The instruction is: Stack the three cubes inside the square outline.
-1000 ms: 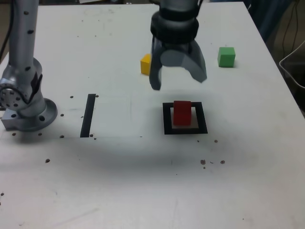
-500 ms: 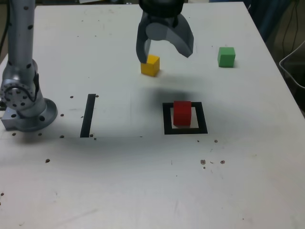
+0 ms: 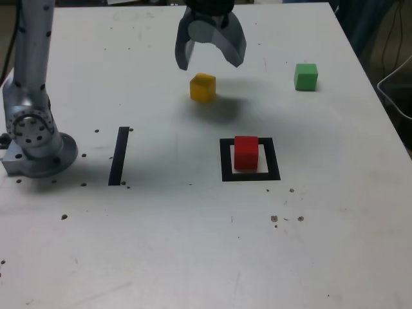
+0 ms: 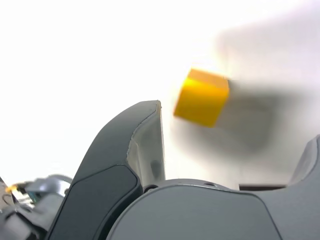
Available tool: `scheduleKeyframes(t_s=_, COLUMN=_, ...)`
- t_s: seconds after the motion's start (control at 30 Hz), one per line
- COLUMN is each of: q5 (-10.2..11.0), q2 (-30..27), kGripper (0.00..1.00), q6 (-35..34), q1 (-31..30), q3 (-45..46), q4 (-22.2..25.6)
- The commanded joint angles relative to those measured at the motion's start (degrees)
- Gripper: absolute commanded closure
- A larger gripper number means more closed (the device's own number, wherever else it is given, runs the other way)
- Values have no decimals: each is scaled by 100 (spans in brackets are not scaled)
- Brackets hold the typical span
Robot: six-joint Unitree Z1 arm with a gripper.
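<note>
1 yellow cube (image 3: 203, 88) approached with jaws apart

The gripper (image 3: 210, 63) is held empty above the table (image 3: 161, 244); 1 red cube (image 3: 246, 153) is framed by the square outline (image 3: 226, 175), 1 green cube (image 3: 306, 77) set apart.

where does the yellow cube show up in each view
Exterior view: the yellow cube is above the picture's centre, just below the open tool in the image.
Wrist view: a little above and right of the picture's centre, between the tool's two jaws as seen.
Shared landmark: the tool, seen whole in neither picture.
</note>
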Motion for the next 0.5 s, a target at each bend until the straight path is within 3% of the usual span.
scheduleKeyframes(t_s=0.0, q5=13, q2=61, kGripper=9, q6=106, q1=33, q3=55, q4=-132)
scheduleKeyframes(t_s=0.47, q5=186, q2=273, kGripper=12, q6=442, q1=166, q3=389, q4=-534)
